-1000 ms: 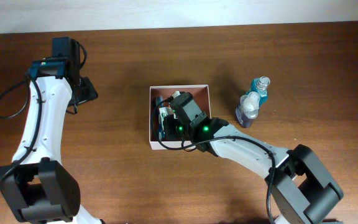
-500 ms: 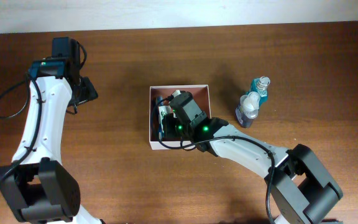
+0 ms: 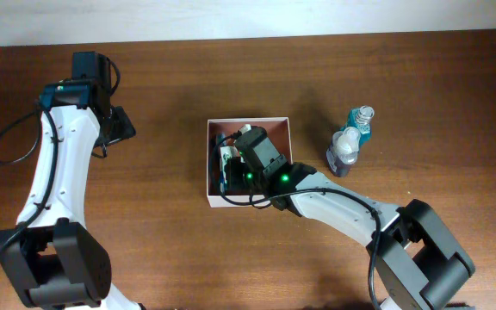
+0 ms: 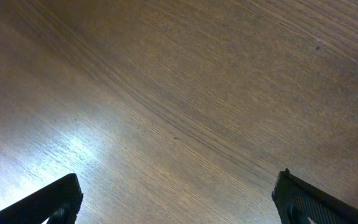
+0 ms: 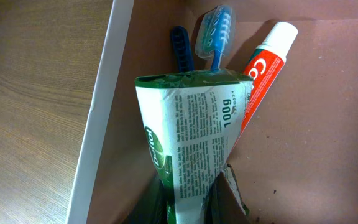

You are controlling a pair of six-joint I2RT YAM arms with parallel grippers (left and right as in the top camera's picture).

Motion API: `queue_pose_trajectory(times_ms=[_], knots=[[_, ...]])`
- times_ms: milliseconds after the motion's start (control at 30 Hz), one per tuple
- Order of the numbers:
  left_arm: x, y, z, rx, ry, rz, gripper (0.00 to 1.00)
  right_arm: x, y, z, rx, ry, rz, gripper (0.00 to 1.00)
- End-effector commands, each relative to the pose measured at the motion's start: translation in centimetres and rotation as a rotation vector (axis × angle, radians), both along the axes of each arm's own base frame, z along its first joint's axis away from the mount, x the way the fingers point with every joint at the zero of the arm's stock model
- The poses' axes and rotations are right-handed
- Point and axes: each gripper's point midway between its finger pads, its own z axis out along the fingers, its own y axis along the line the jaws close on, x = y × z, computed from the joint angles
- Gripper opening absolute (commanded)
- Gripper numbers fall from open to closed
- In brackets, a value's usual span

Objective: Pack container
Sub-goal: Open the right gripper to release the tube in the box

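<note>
Right gripper point(image 5: 188, 208): clamped tight on green-and-white printed plastic tube point(image 5: 188, 124) inside square white-walled cardboard container point(image 5: 101, 93). Left gripper point(image 4: 179, 202): gaped wide, empty, over brown wooden surface point(image 4: 179, 93).

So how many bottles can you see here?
2: a teal bottle right of the container, and a purplish bottle close beside it. The right arm could hide more in the container.

The whole table point(image 3: 188, 77) is seen straight down from the overhead camera, from far off, with the box point(image 3: 274, 136) taken in near the middle. From the left wrist, bare wood is viewed closely at a slant, the fingertips point(image 4: 42, 205) framed at the lower corners. From the right wrist, the box's inside is viewed very near; this part is shared with the overhead view
</note>
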Motion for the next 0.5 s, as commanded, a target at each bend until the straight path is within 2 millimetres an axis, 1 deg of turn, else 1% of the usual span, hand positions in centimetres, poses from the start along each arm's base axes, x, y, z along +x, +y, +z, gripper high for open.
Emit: queue_pose_trajectory(times_ms=[0,233,467], knots=[[0.1,0.0,0.4,0.000,-0.009,-0.003,0.99,0.4,0.6,0.7,0.012,-0.020,-0.001,0.12],[0.1,0.0,0.4,0.000,-0.009,-0.003,0.99,0.0,1.1,0.5,0.009,-0.018,0.012,0.13],[0.1,0.0,0.4,0.000,-0.009,-0.003,0.99,0.0,1.1,-1.5,-0.013,0.009,0.013,0.15]])
